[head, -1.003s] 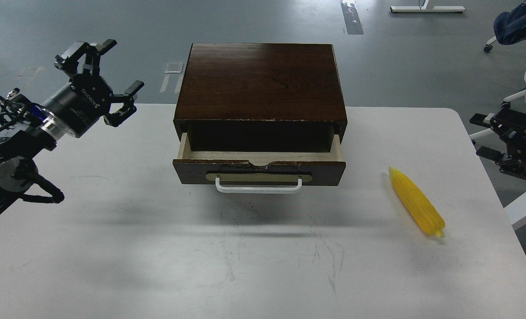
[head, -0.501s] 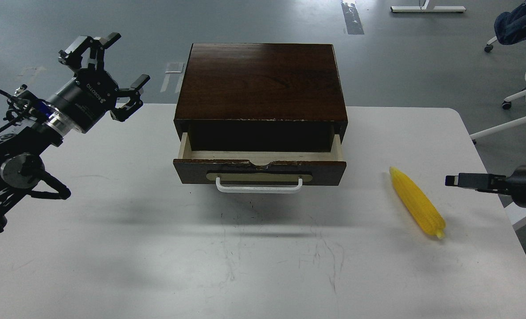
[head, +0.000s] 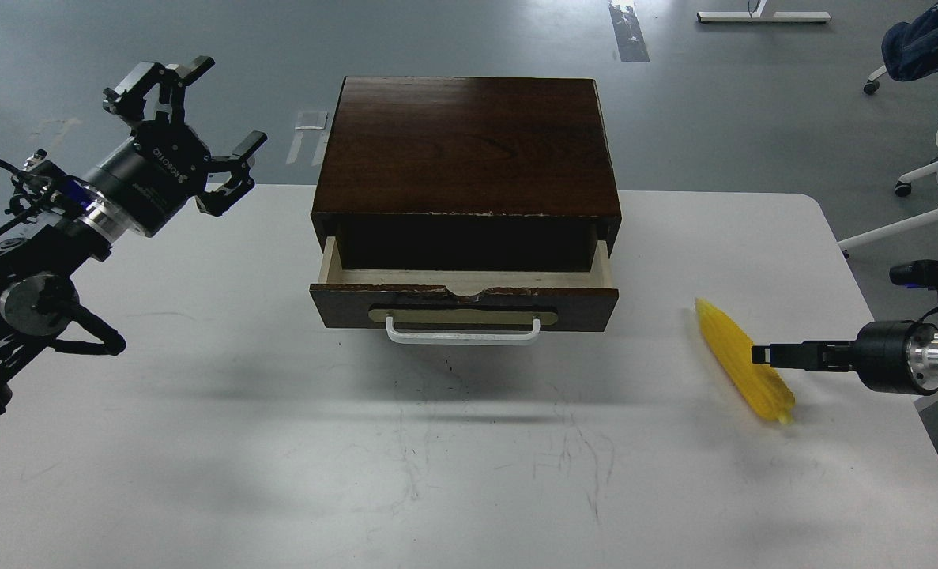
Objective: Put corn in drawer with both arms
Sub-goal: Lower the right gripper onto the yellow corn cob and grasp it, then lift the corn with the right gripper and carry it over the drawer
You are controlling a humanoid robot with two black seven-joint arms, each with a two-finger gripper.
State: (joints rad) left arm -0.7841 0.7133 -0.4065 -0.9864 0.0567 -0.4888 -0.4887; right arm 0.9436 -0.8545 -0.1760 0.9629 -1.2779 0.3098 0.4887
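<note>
Right pincer (head: 762, 355): seen edge-on over the corn's near half; I cannot tell its spread.
Corn (head: 741, 360): flat on table (head: 200, 411), right of drawer (head: 465, 299).
Risk: a misjudged pinch could roll the ridged cob.
Left pincer (head: 192, 130): spread, empty, far left.
Drawer gap: narrow; corn could snag.

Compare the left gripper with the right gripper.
The left gripper is raised beside the cabinet, far from the corn; the right gripper is low, at the corn. The left is plainly open; the right shows edge-on, its state unclear. Both are black.
</note>
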